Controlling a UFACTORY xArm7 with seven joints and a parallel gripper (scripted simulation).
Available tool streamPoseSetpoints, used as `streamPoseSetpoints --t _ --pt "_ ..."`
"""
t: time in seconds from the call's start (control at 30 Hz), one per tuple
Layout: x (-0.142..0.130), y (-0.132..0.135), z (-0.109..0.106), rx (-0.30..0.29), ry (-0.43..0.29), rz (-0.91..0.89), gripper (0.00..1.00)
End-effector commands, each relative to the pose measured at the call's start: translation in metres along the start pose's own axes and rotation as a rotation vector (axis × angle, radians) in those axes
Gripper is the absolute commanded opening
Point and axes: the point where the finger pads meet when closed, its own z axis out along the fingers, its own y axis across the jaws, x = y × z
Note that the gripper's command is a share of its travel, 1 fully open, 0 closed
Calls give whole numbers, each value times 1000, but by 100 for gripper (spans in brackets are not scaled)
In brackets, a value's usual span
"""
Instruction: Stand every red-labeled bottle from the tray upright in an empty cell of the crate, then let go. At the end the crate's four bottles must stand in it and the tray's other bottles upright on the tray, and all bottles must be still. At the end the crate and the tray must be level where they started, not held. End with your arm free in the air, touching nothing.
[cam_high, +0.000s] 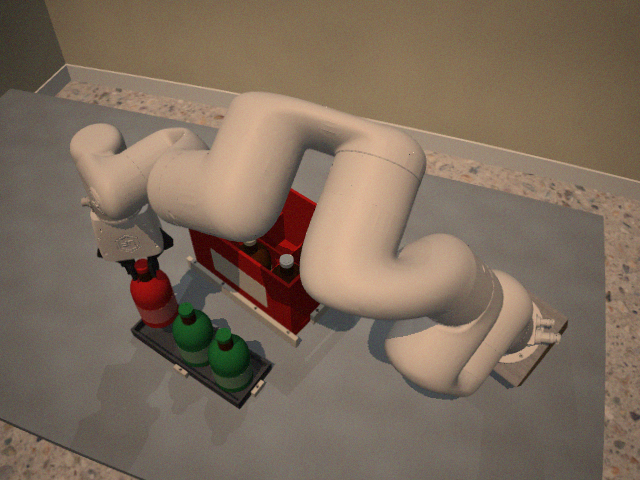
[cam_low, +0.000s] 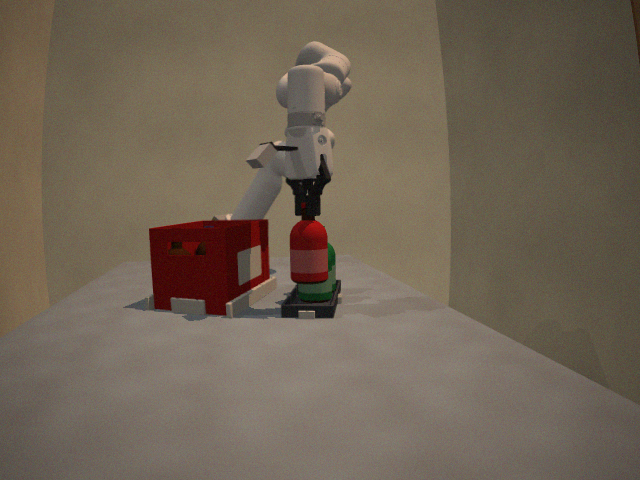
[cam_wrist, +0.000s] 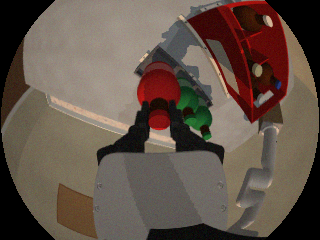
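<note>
grey surface carries a red crate and a dark tray; over the tray's far end the fingers pinch the red bottle by its neck, lifted upright.

The top view looks steeply down from above onto the crate at frame centre. The exterior view sits low and far along the table. The wrist view looks down close; all three share the tray.
</note>
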Motion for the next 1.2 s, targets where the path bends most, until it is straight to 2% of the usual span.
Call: streamPoseSetpoints --t 0.0,0.6,1.17 --pt "1 -1 -7 4 4 0 0" --pt "1 -1 -22 4 4 0 0" --pt "1 -1 -24 4 4 0 0"
